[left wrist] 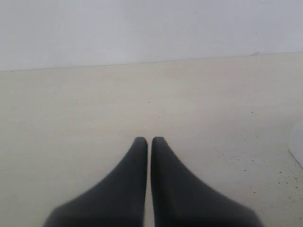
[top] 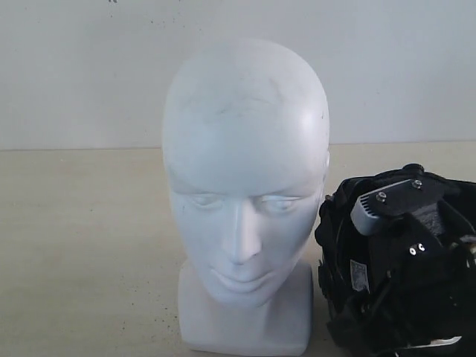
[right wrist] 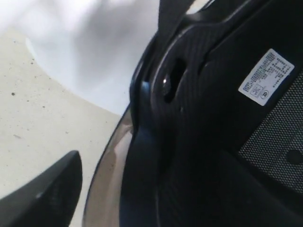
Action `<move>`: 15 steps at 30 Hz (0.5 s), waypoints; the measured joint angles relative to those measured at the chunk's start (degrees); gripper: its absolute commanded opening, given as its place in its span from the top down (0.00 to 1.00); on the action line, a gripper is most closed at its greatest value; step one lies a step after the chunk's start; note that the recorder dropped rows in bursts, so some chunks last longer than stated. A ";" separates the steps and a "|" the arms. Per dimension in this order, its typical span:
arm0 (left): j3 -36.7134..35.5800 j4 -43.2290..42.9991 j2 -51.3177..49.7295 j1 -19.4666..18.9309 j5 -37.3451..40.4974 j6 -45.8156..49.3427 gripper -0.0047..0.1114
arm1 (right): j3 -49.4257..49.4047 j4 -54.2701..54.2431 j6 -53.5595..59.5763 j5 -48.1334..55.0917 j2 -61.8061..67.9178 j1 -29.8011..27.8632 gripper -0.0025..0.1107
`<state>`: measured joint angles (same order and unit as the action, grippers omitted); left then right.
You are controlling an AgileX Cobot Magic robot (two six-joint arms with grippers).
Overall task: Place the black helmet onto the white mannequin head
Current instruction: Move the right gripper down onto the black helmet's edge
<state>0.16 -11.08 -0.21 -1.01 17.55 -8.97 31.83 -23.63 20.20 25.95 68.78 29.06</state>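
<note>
My right claw gapes wide at the matte-black open-face helmet, lower right; the bald white foam mannequin head stands just left.

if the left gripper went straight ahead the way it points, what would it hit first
Nothing close by. The left gripper points across bare table, and the way looks free as far as the wall. That is probably what it meets first, though depth is unclear.
</note>
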 measured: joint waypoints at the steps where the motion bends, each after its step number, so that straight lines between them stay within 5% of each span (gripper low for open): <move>1: 0.00 0.00 0.00 0.00 0.00 0.00 0.92 | 0.00 2.18 -1.81 0.11 0.00 0.00 0.32; 7: 0.00 0.00 0.00 0.00 0.00 0.00 0.92 | 0.09 22.29 -19.83 3.32 0.00 0.22 0.32; 15: 0.00 0.00 0.00 0.00 0.00 0.00 0.92 | 0.09 23.63 -20.86 1.51 -0.57 0.22 0.32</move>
<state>0.16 -11.08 -0.21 -1.01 17.55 -8.97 31.92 0.00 -0.65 27.46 68.22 29.28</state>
